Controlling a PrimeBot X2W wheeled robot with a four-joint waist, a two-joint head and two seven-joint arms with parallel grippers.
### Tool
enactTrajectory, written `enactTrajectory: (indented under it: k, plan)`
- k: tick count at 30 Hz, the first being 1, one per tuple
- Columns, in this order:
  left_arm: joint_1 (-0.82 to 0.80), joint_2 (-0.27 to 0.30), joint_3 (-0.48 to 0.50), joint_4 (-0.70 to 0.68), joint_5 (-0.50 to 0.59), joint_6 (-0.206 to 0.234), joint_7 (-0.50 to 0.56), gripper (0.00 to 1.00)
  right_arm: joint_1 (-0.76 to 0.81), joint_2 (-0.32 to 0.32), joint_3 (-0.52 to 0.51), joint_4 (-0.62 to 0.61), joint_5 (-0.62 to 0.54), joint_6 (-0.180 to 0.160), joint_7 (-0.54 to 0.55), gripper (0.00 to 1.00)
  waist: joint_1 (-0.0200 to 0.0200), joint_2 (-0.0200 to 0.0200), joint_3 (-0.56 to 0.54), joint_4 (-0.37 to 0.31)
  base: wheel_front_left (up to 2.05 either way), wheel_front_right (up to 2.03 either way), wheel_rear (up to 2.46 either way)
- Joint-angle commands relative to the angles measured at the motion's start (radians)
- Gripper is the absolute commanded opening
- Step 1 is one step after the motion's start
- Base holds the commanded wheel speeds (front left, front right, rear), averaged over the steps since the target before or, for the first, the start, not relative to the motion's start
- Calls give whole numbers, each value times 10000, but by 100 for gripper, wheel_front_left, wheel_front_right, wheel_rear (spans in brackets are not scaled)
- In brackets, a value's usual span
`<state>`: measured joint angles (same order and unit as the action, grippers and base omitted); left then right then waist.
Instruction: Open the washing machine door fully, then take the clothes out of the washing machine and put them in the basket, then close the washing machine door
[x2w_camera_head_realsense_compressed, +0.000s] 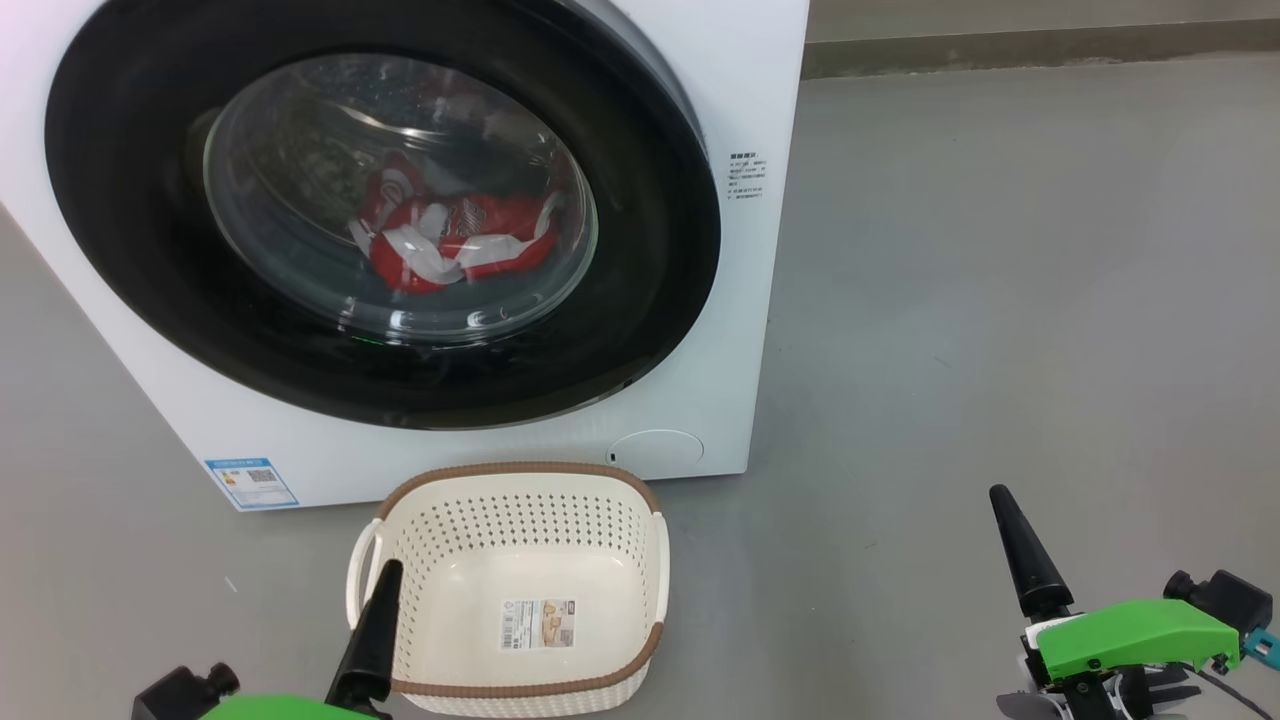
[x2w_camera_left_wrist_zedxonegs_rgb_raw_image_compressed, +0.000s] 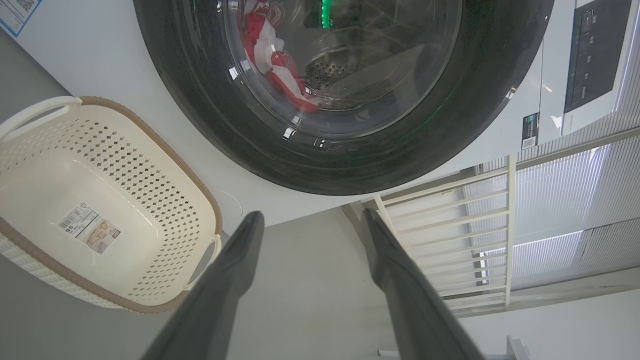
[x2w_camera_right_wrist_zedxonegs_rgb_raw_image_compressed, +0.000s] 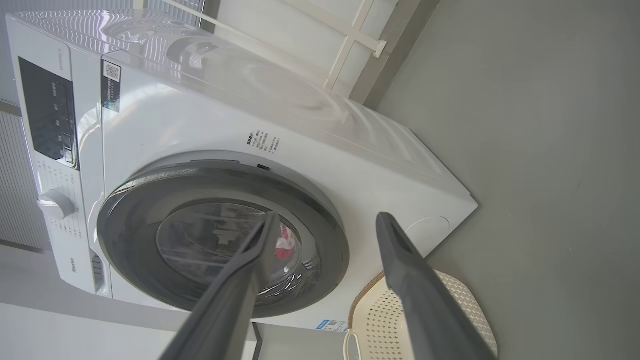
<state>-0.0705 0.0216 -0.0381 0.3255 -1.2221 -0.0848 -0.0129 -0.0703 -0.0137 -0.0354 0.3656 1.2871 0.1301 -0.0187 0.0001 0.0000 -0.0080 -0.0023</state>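
The white washing machine (x2w_camera_head_realsense_compressed: 765, 110) stands at the upper left, its door (x2w_camera_head_realsense_compressed: 120, 230) lying against the front, black frame round a clear glass bowl. Behind the glass lie the red and white clothes (x2w_camera_head_realsense_compressed: 465, 235), also seen as clothes (x2w_camera_left_wrist_zedxonegs_rgb_raw_image_compressed: 262, 35) in the left wrist view. The cream basket (x2w_camera_head_realsense_compressed: 520, 470) sits on the floor just before the machine with nothing in it but a label. My left gripper (x2w_camera_left_wrist_zedxonegs_rgb_raw_image_compressed: 312, 215) is open, low beside the basket (x2w_camera_left_wrist_zedxonegs_rgb_raw_image_compressed: 125, 165), one finger (x2w_camera_head_realsense_compressed: 372, 625) over its near left corner. My right gripper (x2w_camera_right_wrist_zedxonegs_rgb_raw_image_compressed: 328, 216) is open, low at the right, its finger (x2w_camera_head_realsense_compressed: 1022, 555) apart from everything.
Bare grey floor (x2w_camera_head_realsense_compressed: 1000, 300) stretches right of the machine up to a wall base (x2w_camera_head_realsense_compressed: 1040, 45). The control panel (x2w_camera_right_wrist_zedxonegs_rgb_raw_image_compressed: 47, 120) and a dial (x2w_camera_right_wrist_zedxonegs_rgb_raw_image_compressed: 55, 204) sit on the machine's upper front. A white slatted frame (x2w_camera_left_wrist_zedxonegs_rgb_raw_image_compressed: 450, 220) stands beside the machine.
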Motion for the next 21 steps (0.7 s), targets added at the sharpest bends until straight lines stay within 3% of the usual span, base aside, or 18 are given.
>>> enactTrajectory:
  k: [1, 21]
  plan:
    - [-532, 152, 58, -327, 376, 102, -152, 100, -614, -131, 140, -290, -332, 3, -110, 100, -1, 0, -2, -4, 0, 0, 0]
    - [-1006, 186, -268, -215, 2931, 488, -743, 100, -1062, -190, 524, -246, -3142, 4, -698, 100, -1, 0, -55, -42, 0, 0, 0]
